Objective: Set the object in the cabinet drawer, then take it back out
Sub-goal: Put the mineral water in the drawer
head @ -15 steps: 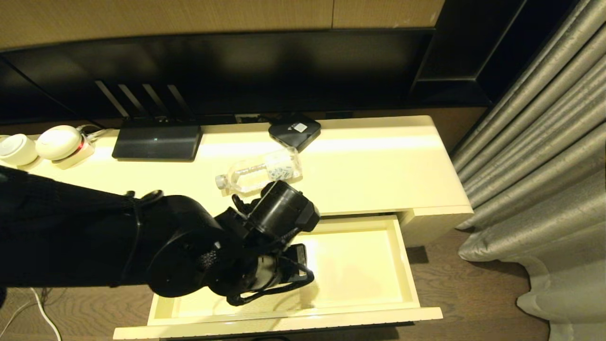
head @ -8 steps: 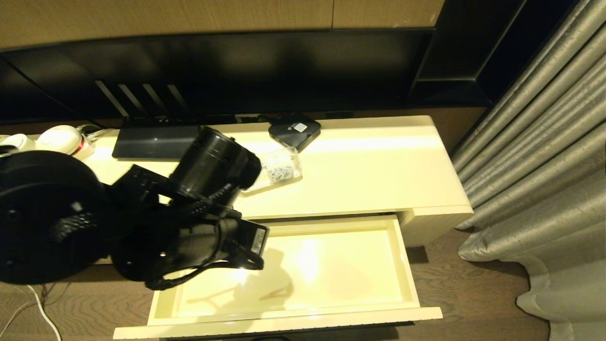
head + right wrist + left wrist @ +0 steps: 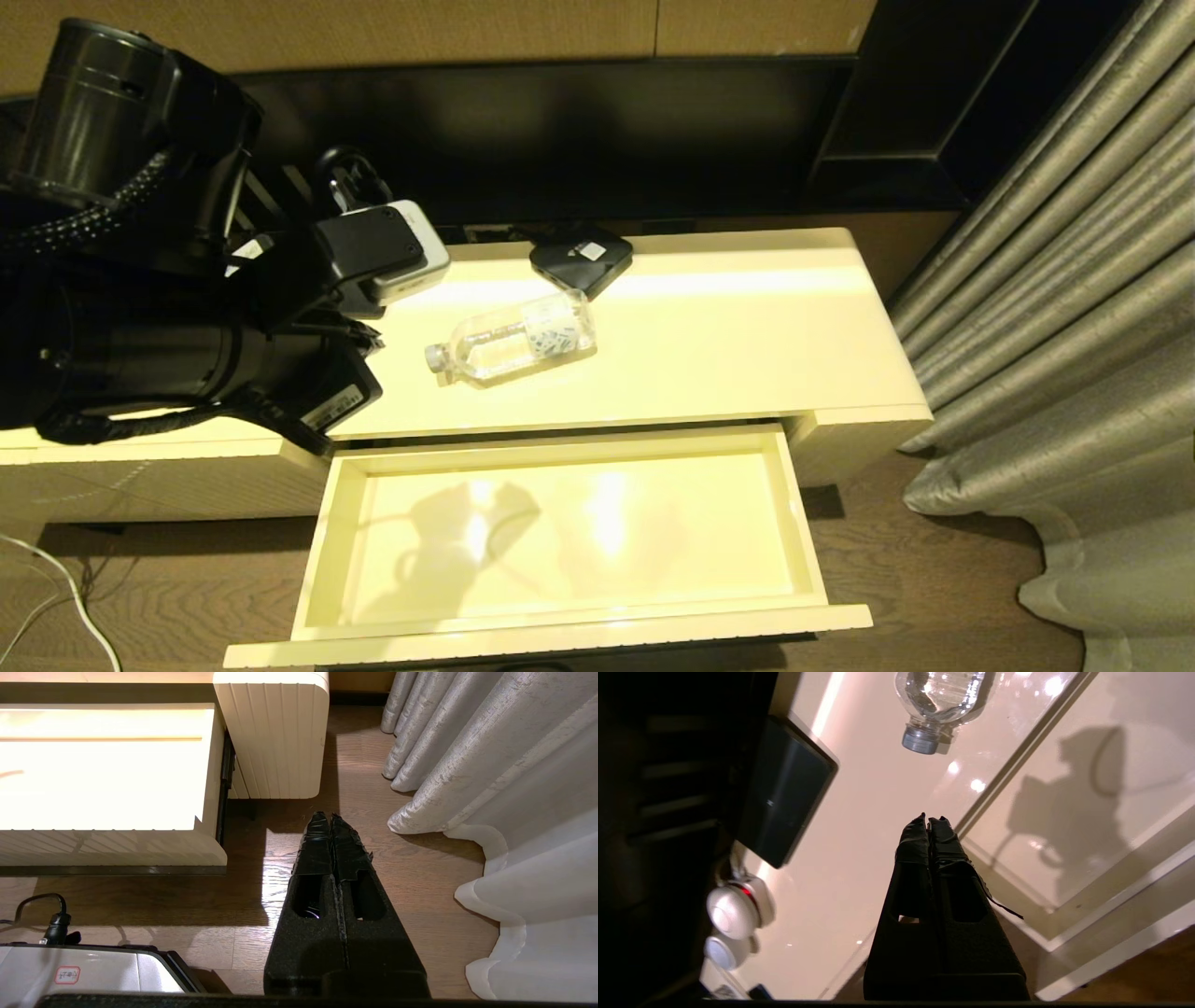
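The water bottle point(image 3: 513, 337) lies on its side on the cream table point(image 3: 728, 327), just behind the open drawer point(image 3: 560, 537), which holds nothing. Its long axis runs roughly along the table's front edge, slightly skewed: the cap point(image 3: 435, 357) points toward the robot's left, the base toward the black square box point(image 3: 581, 254) just behind it.

The left hand point(image 3: 929, 820) hovers over the table's left part with its fingers pressed together and nothing between them. In the left wrist view the bottle lies ahead of the fingertips with bare table between, its cap end nearest (so the hand faces it nearly end-on, and a grasp across the body would likely call for a turn of the wrist and an opening first).

The right hand point(image 3: 331, 816), likewise closed on nothing, hangs low over the wooden floor point(image 3: 289, 868) beside the cabinet's end, well apart from the bottle; the left is clearly nearer.

In the head view the left arm point(image 3: 140, 308) hides much of the table's left end. The wrist view cuts off the bottle's lower body.
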You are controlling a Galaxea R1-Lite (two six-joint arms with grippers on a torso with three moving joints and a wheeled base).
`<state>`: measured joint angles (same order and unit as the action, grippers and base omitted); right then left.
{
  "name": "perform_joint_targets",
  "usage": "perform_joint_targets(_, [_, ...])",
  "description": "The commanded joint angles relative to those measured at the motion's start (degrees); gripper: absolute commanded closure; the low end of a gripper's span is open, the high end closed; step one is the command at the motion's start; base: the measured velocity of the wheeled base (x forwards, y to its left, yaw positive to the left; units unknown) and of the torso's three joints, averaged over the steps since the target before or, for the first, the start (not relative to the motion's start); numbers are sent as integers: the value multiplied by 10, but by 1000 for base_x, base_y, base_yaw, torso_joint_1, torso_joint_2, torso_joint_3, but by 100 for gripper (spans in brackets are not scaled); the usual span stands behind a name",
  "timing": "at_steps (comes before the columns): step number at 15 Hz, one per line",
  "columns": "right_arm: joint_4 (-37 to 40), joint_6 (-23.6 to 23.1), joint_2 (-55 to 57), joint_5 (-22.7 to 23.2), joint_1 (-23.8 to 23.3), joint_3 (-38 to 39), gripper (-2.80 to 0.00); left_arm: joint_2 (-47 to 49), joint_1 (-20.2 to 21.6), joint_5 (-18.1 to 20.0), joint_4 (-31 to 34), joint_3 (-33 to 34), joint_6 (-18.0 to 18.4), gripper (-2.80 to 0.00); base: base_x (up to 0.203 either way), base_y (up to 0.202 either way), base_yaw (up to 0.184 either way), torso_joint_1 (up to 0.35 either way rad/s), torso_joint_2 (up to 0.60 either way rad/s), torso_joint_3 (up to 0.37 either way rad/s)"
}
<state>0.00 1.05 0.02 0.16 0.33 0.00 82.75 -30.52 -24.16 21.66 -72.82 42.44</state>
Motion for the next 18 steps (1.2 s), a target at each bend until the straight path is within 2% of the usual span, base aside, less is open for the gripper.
perform_joint_targets(1, [0, 0, 1, 0, 0, 0, 0, 9, 3, -1, 0, -9, 108, 0, 0, 0, 0, 0, 0, 0])
perform_joint_targets(2, [0, 0, 1, 0, 0, 0, 0, 18, 3, -1, -2, -7, 157, 0, 0, 0, 0, 0, 0, 0])
perform_joint_targets(3, [0, 0, 1, 0, 0, 0, 0, 33, 3, -1, -4, -10, 182, 0, 0, 0, 0, 0, 0, 0])
perform_joint_targets(4, [0, 0, 1, 0, 0, 0, 0, 47, 2, -1, -4, -19, 188, -67, 0, 0, 0, 0, 0, 0])
perform_joint_targets(5, [0, 0, 1, 0, 0, 0, 0, 62, 2, -1, -4, -33, 188, -280, 0, 0, 0, 0, 0, 0])
perform_joint_targets(11, [0, 0, 1, 0, 0, 0, 0, 160, 1, 2, -1, -109, 163, -280, 0, 0, 0, 0, 0, 0])
perform_joint_targets(14, [0, 0, 1, 0, 0, 0, 0, 216, 2, 5, 15, -175, 121, -280, 0, 0, 0, 0, 0, 0])
perform_joint_targets(18, [0, 0, 1, 0, 0, 0, 0, 282, 4, 1, 73, -272, 73, -280, 0, 0, 0, 0, 0, 0])
